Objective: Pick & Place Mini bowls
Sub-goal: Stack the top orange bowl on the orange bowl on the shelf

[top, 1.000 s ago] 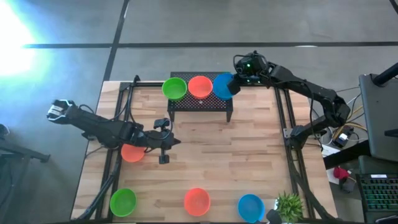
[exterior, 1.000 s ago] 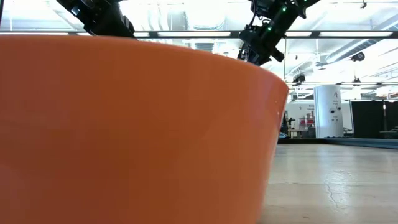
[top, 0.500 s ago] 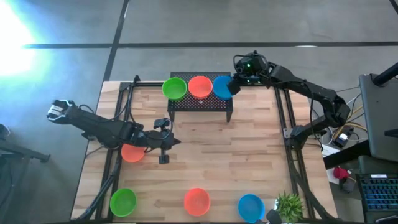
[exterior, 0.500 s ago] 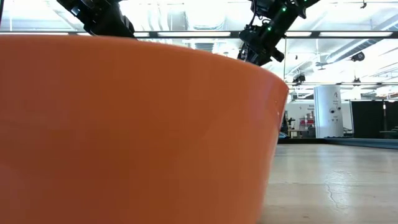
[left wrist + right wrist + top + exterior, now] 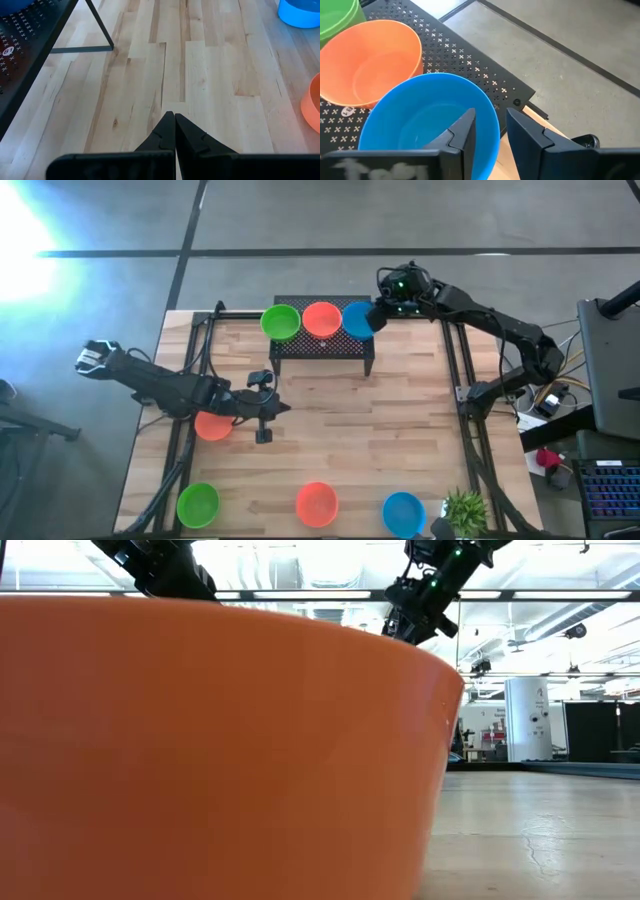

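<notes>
nearest the low camera an orange-red bowl fills a bit over half the view; from above it sits at the table's near edge, between a green bowl and a blue bowl. further in, the left gripper hangs over bare wood in the middle of the table with its fingers pressed together and empty, another orange-red bowl lying beside and partly under its arm. at the far edge stands the black perforated rack, carrying a row of green, orange-red and blue bowl. the right gripper is at that blue bowl's outer rim, one finger inside the wall and the other outside it, a visible gap between them, so the rim passes between the jaws without looking pinched. the right arm is much the nearer to this bowl; i judge its way clear is up and away from the rack.
</notes>
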You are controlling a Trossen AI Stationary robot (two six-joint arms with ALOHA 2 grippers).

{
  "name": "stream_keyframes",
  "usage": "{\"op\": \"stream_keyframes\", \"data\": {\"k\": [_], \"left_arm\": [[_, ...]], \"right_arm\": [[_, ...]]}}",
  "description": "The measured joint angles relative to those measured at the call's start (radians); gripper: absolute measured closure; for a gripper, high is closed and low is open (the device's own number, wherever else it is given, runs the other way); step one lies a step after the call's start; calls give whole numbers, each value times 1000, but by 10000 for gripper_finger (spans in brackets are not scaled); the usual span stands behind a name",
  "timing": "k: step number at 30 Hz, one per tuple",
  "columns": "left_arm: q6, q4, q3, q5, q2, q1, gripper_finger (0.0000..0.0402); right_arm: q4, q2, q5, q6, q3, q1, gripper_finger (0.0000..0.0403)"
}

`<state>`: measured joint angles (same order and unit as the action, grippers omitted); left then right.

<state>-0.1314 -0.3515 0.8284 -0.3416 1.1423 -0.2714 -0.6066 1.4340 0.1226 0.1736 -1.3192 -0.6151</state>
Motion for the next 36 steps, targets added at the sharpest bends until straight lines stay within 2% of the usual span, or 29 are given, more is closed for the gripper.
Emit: {"op": "stream_keyframes", "data": {"k": [7,11,14,19,26,33,36], "left_arm": [[0,0,0,0,0,0,402],[2,0,0,0,0,0,402],[2,1,0,0,0,0,402],[2,24,-1,1,0,-11,402],[1,66,-1,7,8,-104,402],[31,190,-1,3,123,-227,402],[-2,194,6,4,175,-258,402]], "right_arm": [[-39,-55,0,-16,-49,15,341],[-43,-117,3,-32,-47,74,371],[-42,-157,8,-46,-40,151,390],[-44,-198,14,-56,-21,304,394],[-53,-235,64,-47,15,519,394],[-70,-239,64,-37,26,711,394],[-69,-239,68,-12,34,783,394]]}}
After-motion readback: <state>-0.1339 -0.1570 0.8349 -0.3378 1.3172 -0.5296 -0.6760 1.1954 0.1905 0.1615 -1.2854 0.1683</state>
